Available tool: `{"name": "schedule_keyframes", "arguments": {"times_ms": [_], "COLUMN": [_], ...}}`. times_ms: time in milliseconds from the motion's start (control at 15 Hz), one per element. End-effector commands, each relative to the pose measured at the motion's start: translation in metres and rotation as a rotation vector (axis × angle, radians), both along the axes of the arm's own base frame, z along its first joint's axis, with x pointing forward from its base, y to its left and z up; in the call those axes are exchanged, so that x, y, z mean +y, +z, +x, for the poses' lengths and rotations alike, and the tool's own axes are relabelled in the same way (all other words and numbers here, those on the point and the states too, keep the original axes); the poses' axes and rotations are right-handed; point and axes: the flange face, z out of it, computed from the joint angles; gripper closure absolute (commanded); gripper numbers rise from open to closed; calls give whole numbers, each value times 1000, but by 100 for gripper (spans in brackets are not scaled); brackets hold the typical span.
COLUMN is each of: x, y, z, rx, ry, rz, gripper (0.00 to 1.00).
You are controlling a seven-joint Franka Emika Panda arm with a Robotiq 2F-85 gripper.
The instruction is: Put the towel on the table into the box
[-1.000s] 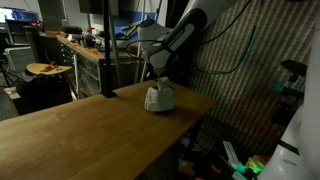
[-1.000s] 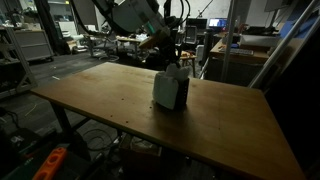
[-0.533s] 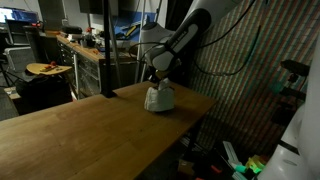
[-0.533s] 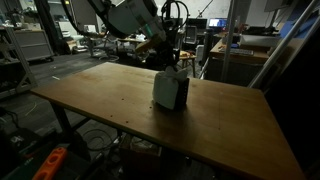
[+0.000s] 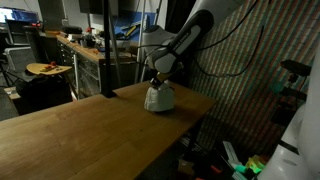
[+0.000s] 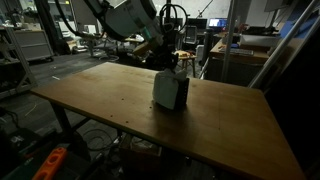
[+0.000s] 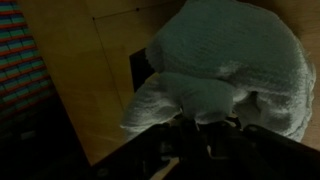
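Wrist view shows your gripper (image 7: 208,126) dim, jaws closed; grip on the towel (image 7: 230,60) unclear. It hides most of the box (image 7: 138,68).

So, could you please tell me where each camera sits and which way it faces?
An exterior view: off the table corner, facing along it to the towel at the far end; the arm shows upper right.
An exterior view: beside the table's long edge, facing across to the box; arm shows upper left.
Wrist view: above, facing down on the towel; the claw shows at bottom.
Shared: both exterior views show table, towel, arm.
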Motion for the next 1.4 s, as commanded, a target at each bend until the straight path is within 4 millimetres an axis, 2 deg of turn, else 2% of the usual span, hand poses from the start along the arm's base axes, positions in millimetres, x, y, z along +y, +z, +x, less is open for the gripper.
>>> {"name": "schedule_keyframes", "arguments": {"times_ms": [0,667,1067,1333], "x": [2,10,3,-7], "y": [11,-22,-21,-12], "z": [-11,-23,-21,-20], "rx": [-30,-2,-12,-19], "ry": [-12,-50,-57,-62], "rz": [37,174,257,283], "gripper": [94,94,94,94]}}
